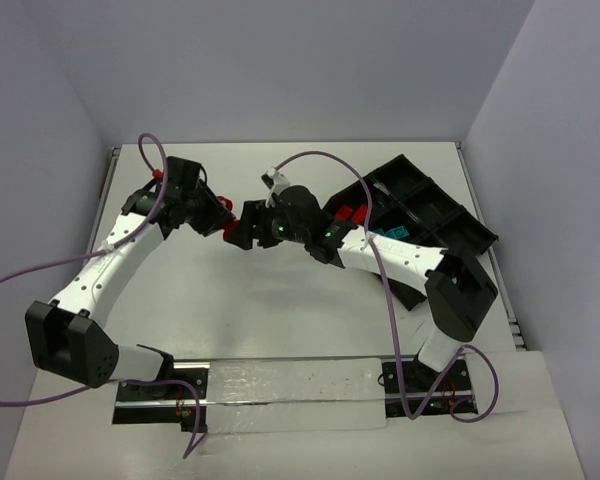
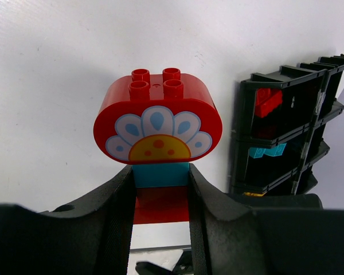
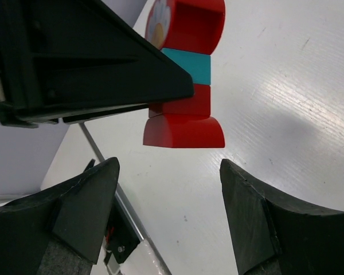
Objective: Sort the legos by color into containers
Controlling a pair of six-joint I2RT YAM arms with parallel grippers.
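My left gripper (image 2: 160, 179) is shut on a clump of legos held above the table. The clump is a red rounded brick with a flower print (image 2: 157, 120), a cyan brick (image 2: 160, 174) below it and a red brick (image 2: 160, 205) between the fingers. In the right wrist view the same clump (image 3: 186, 103) ends in a red curved brick (image 3: 183, 132). My right gripper (image 3: 169, 169) is open, its fingertips just short of that end. In the top view the two grippers (image 1: 223, 215) (image 1: 248, 226) meet at mid-table. The black divided tray (image 1: 420, 180) lies at the right.
The tray's compartments (image 2: 241, 143) hold a red brick (image 2: 268, 102) and cyan bricks (image 2: 266, 152); a bit of yellow (image 2: 252, 195) shows lower down. Purple cables loop over both arms. The table's metal edge rail (image 3: 112, 183) shows in the background of the right wrist view.
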